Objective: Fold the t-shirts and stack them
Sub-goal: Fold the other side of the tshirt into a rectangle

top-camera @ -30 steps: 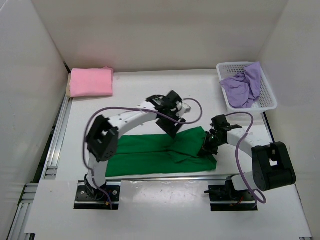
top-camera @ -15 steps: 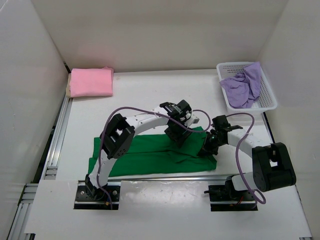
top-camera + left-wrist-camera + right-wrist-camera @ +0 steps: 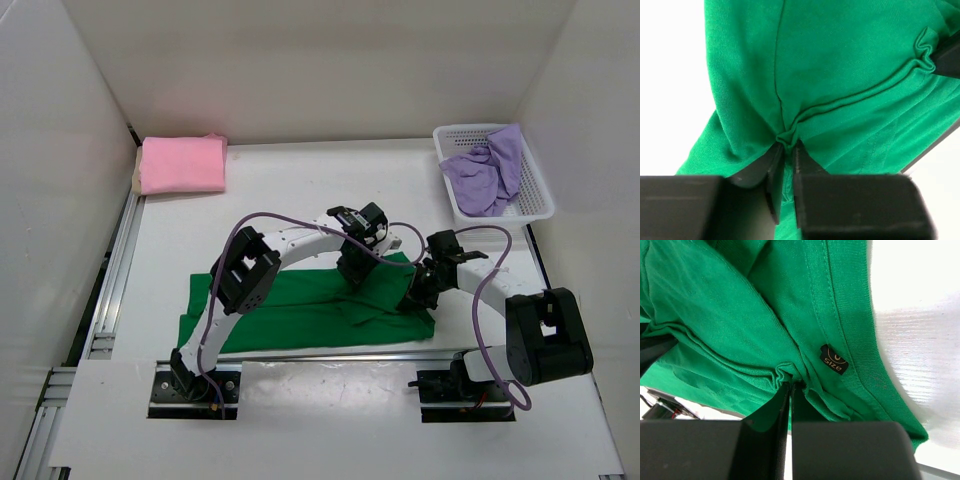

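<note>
The green t-shirt [image 3: 300, 315] lies on the white bench [image 3: 290, 190] as a long band, flat along its left half and rumpled into overlapping layers at its right end. 2 arms reach over that right end.

The left fingers [image 3: 352, 270] come down inside the far edge of the green t-shirt, a little right of its middle. In the left wrist view the left fingers [image 3: 807, 167] stand almost pressed together, and their tips pinch a small puckered fold of the green cloth, with creases running out from the pinch.

The right fingers [image 3: 413, 297] sit lower on the same shirt, near its right end and just beside the left pair. In the right wrist view the right fingers [image 3: 767, 420] are pressed together, with a bunched ridge of green cloth caught at their tips. A black size label [image 3: 834, 360] lies on the shirt just beyond that pinch, beside a stitched hem band.

The pink t-shirt [image 3: 182, 164] rests folded, well apart from the green t-shirt, beyond its left end. A sliver of the tan t-shirt [image 3: 135, 180] shows under the pink one's left edge. The purple t-shirt [image 3: 485, 175] lies crumpled in a white mesh basket [image 3: 541, 208], well beyond the green t-shirt's right end, with 1 corner draped over the basket's far rim.
</note>
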